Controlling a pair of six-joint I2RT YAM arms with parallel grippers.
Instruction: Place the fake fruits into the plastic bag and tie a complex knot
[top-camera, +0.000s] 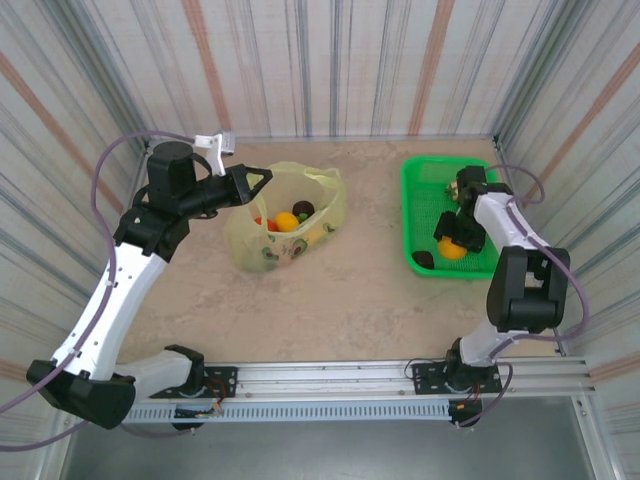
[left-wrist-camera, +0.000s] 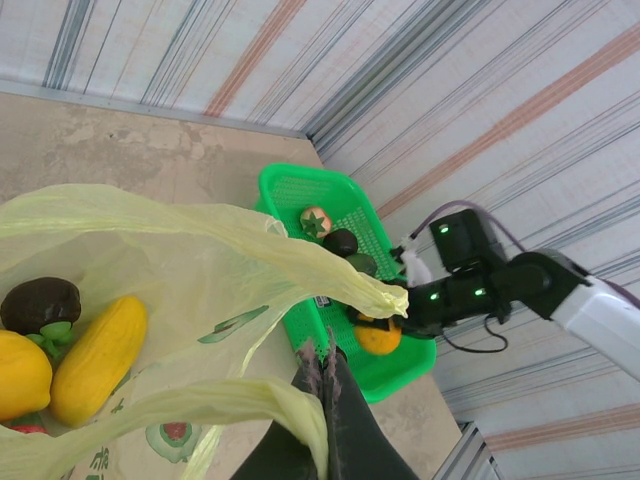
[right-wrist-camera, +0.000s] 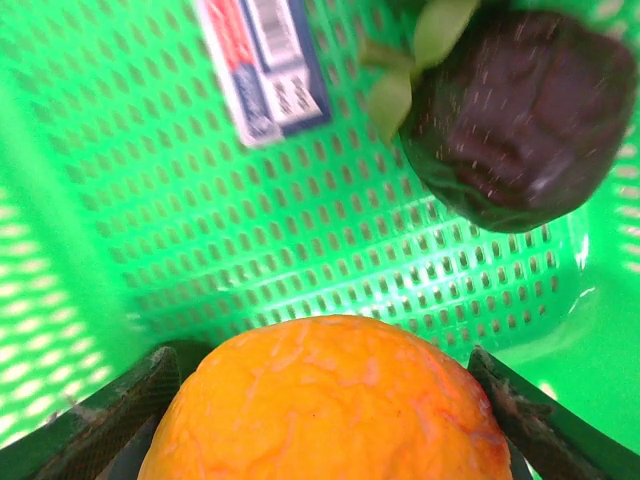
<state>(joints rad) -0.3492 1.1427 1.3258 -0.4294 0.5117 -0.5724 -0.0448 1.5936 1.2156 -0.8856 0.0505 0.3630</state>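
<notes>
Right wrist: unreadable sticker (right-wrist-camera: 262, 65), right claw (right-wrist-camera: 320, 370) spread round orange fruit (right-wrist-camera: 320, 410); left wrist: left claw (left-wrist-camera: 322, 365) pinching plastic bag (left-wrist-camera: 200, 260)

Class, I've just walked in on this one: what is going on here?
The left gripper is shut on a handle of the plastic bag, holding it open; several fake fruits already lie inside. The right gripper is down in the green basket, its jaws either side of an orange fruit; a grip cannot be confirmed. Nothing is tied yet.

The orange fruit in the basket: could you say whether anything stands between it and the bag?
A dark fruit and the green basket's wall beside the orange fruit; past it, bare table up to the plastic bag's open mouth.
</notes>
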